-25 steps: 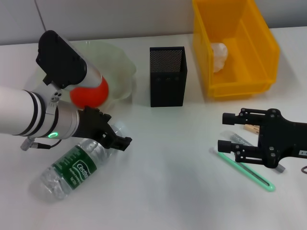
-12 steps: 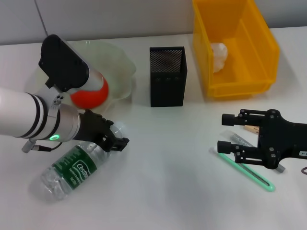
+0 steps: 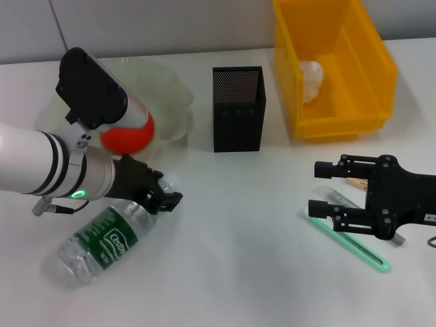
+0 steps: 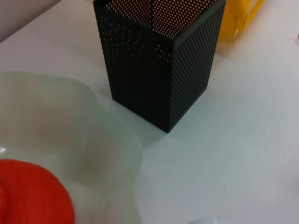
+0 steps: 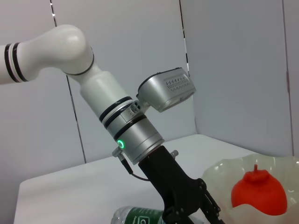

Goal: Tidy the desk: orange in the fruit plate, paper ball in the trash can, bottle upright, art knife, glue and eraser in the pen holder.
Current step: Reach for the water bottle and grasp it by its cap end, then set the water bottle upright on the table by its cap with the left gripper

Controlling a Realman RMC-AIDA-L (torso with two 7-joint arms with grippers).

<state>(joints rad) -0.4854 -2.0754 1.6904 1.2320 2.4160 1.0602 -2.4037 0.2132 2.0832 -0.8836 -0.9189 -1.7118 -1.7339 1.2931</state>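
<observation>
From the head camera I see my left hand [image 3: 163, 197] low over the cap end of the bottle [image 3: 102, 238], which lies on its side on the white worktop [image 3: 238, 252], in front of the fruit plate [image 3: 174, 92]. Its fingers straddle the bottle's neck, but I cannot tell whether they are clamped on it. The orange [image 3: 129, 133] sits in the fruit plate, partly behind my wrist. The pen holder [image 3: 238, 109] stands just beside the fruit plate, between it and the trash can [image 3: 337, 65], and the paper ball [image 3: 312, 78] rests inside the trash can. My right hand [image 3: 325, 185] hovers in front of the trash can with its fingers spread wide, holding nothing, above a green knife [image 3: 347, 242], a glue stick [image 3: 337, 197] and the eraser [image 3: 355, 182].

My left wrist camera shows the pen holder [image 4: 159, 60] upright, close to the plate's wavy rim [image 4: 126, 140], the orange [image 4: 32, 191] inside and a corner of the trash can [image 4: 243, 16] behind.

My right wrist camera shows the left hand [image 5: 191, 210] down at the bottle [image 5: 140, 215], with the orange [image 5: 259, 191] in the fruit plate [image 5: 224, 175] beyond.
</observation>
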